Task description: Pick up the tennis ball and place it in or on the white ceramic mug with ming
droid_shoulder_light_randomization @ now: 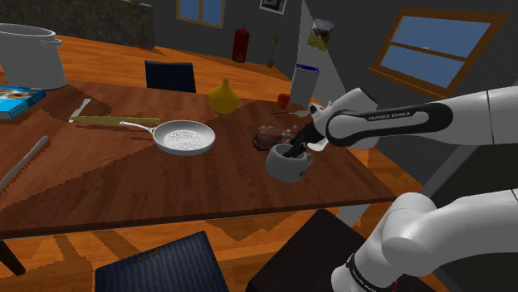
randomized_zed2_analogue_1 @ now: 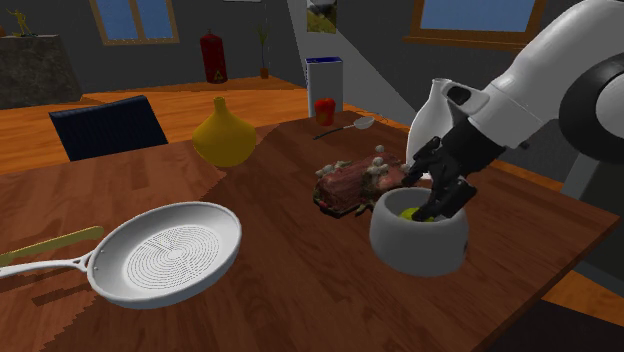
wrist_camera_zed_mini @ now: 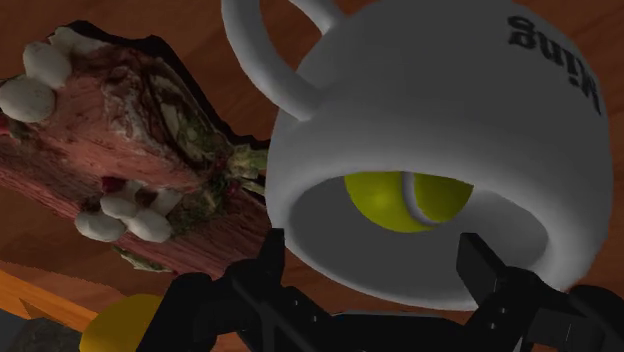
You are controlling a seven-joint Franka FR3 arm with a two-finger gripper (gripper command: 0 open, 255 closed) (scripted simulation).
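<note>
One wooden table (droid_shoulder_light_randomization: 116, 187) carries every item I log, read from the shoulder view's left to its right. At the far left corner stands a grey pot (droid_shoulder_light_randomization: 29, 51), with a book (droid_shoulder_light_randomization: 17, 99) just in front of it. Near the middle lies a white pan (droid_shoulder_light_randomization: 184, 138), its grip pointing left. Behind the pan stands a yellow vase (droid_shoulder_light_randomization: 223, 97). Further right lies a roast (droid_shoulder_light_randomization: 270, 133). Just in front of the roast stands the mug (droid_shoulder_light_randomization: 286, 163), near the table's right edge. The mug is grey-white and upright, with its mouth upward. In the wrist view I read dark lettering on its wall, and its loop is turned toward the roast. The ball (wrist_camera_zed_mini: 405, 200), yellow-green with a white seam, lies inside the mug. In the second exterior view I see it just below the rim. The gripper (droid_shoulder_light_randomization: 295, 148) hangs over the mug's mouth, with its fingertips at the rim. Jaw state: released. Both fingers (wrist_camera_zed_mini: 482, 262) stand apart, and neither touches the ball, which sits deeper in the mug, beyond them, not held. At the right, the white arm (droid_shoulder_light_randomization: 415, 120) reaches in toward the mug.
</note>
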